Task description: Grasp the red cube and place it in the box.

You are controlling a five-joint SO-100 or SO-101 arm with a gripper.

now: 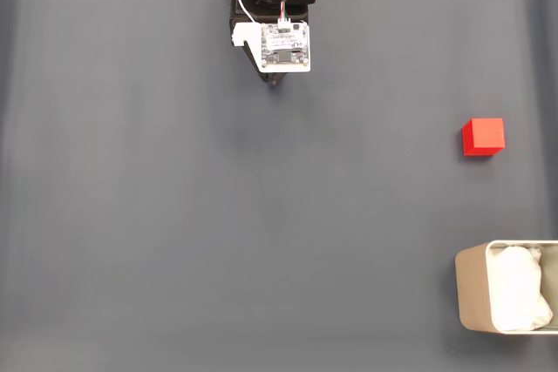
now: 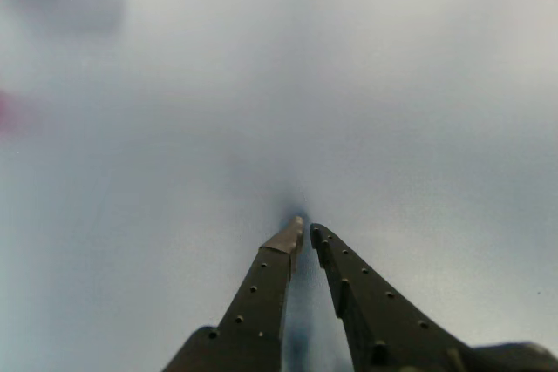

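- Two things matter for this task, and both sit at the right side of the fixed view: the red cube (image 1: 483, 137) at middle right and the box (image 1: 469, 295) in the lower right corner, cut by the frame edge, with white padding (image 1: 520, 289) inside.
- Cube and box are apart, with bare grey table (image 1: 174, 215) between them; the cube rests flat and nothing touches it.
- At the top centre of the fixed view the arm, with its white camera module (image 1: 285, 45), sits well apart from the cube, so the reach looks not yet begun.
- In the wrist view the gripper (image 2: 307, 231) points down at the bare surface from the bottom edge, its fingers drawn together at the tips and holding nothing.
- To do the step well, I judge the fingers should spread before the descent, wider than the cube.
- Swinging toward the right of the fixed view, the tips should straddle two opposite faces squarely, not a corner.
- Lowering far enough to grip the cube's middle should keep it from slipping or tipping.
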